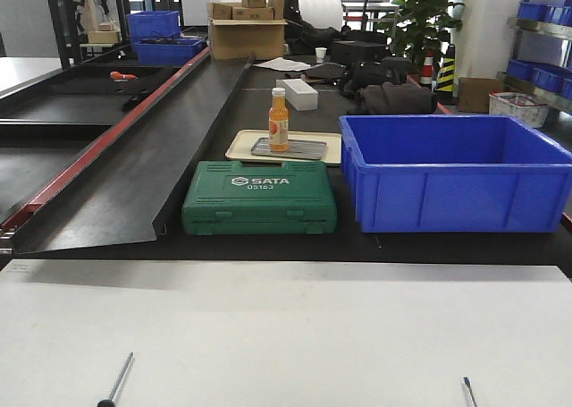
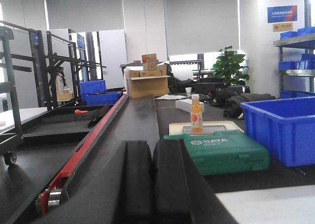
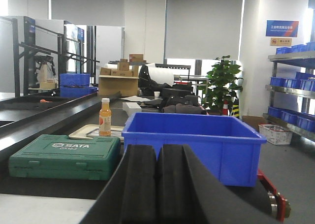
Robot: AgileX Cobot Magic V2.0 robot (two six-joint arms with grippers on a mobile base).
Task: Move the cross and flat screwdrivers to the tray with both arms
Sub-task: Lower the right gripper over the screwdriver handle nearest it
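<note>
Two screwdrivers lie on the white table at the bottom of the front view: one with a metal shaft and dark handle at the left, one with a bluish tip at the right, both cut off by the frame edge. The beige tray sits behind the green case, holding a metal plate and an orange bottle. My left gripper is shut and empty, raised and facing the black bench. My right gripper is shut and empty, facing the blue bin. Neither gripper shows in the front view.
A green SATA tool case stands at the black bench's front edge. A large blue bin is to its right. A sloped black ramp with a red rail runs along the left. Boxes, bags and a plant stand behind.
</note>
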